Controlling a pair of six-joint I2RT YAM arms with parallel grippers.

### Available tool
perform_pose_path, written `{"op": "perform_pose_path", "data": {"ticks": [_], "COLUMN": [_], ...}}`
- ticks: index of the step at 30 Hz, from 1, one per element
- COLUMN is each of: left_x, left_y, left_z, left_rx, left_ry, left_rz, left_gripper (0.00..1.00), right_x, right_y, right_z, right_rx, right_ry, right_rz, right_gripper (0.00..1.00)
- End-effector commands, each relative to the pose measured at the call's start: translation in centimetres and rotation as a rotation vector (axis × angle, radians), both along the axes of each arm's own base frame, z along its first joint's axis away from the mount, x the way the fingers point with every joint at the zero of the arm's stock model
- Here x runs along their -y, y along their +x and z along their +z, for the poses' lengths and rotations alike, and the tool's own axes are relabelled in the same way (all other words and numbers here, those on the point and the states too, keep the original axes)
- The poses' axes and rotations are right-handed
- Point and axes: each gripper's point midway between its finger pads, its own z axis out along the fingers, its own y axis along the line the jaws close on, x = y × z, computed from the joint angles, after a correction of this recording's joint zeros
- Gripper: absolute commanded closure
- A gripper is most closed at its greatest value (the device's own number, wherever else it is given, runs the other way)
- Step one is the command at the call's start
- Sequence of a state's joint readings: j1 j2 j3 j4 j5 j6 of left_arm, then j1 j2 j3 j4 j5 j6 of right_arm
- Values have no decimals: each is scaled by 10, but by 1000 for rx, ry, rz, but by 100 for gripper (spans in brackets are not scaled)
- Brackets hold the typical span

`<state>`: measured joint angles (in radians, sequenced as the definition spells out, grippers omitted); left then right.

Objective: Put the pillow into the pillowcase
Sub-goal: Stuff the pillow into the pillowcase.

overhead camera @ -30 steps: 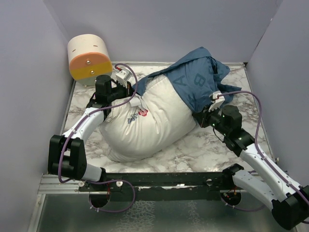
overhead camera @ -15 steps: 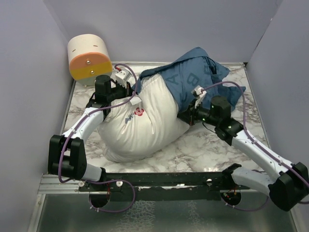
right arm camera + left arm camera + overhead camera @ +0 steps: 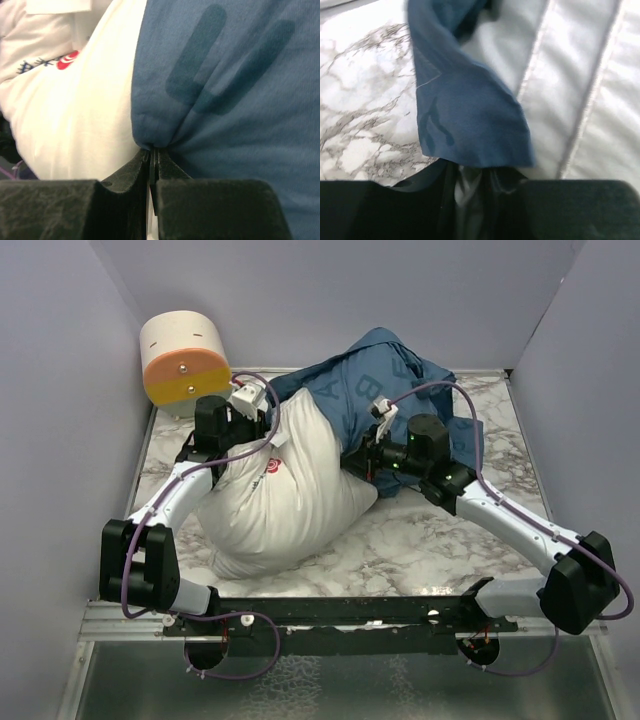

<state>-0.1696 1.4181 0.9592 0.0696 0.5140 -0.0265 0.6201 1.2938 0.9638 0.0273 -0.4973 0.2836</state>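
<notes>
The white pillow point(image 3: 275, 490) lies bunched on the marble table, its printed label point(image 3: 272, 468) facing up. The dark blue pillowcase point(image 3: 365, 385) covers its far right end. My right gripper point(image 3: 362, 460) is shut on a pinched fold of the pillowcase point(image 3: 220, 90), right beside the bare pillow point(image 3: 85, 110); in the wrist view the jaws point(image 3: 154, 152) meet on the blue cloth. My left gripper point(image 3: 268, 425) sits at the pillow's upper left. In its wrist view a blue flap of the pillowcase point(image 3: 470, 115) hangs over the blurred jaws point(image 3: 472, 177), with the pillow point(image 3: 580, 75) behind.
A beige and orange cylinder point(image 3: 182, 358) stands at the back left corner. Grey walls enclose the marble table point(image 3: 450, 540) on three sides. A black rail point(image 3: 330, 610) runs along the near edge between the arm bases.
My right arm has swung left and farther back, dragging the pillowcase further over the pillow. The pillow has bunched narrower and shifted left. The left arm has barely moved.
</notes>
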Motion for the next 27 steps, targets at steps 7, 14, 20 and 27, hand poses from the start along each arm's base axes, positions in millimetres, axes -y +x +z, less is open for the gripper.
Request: {"op": "perform_pose_path", "data": {"ticks": [7,14,20,27], "left_x": [-103,-136,-136,-32], "left_y": [14,-28,-64,-113], "left_z": [50,145,160,173], "left_rx": [124,242,214,177], "left_ry": [245,204,155,-159], "left_rz": [550,675,667,132], "left_gripper": [18,10,12,18], "right_x": [20,31,54,73], "right_y": [20,25,27,16], "right_z": [20,58,76,67], "right_rx": [156,264,289,273], "right_ry": [57,77,112,115], "right_rz": [-248,-273,-301,-324], "right_gripper": [54,23,15,14]}}
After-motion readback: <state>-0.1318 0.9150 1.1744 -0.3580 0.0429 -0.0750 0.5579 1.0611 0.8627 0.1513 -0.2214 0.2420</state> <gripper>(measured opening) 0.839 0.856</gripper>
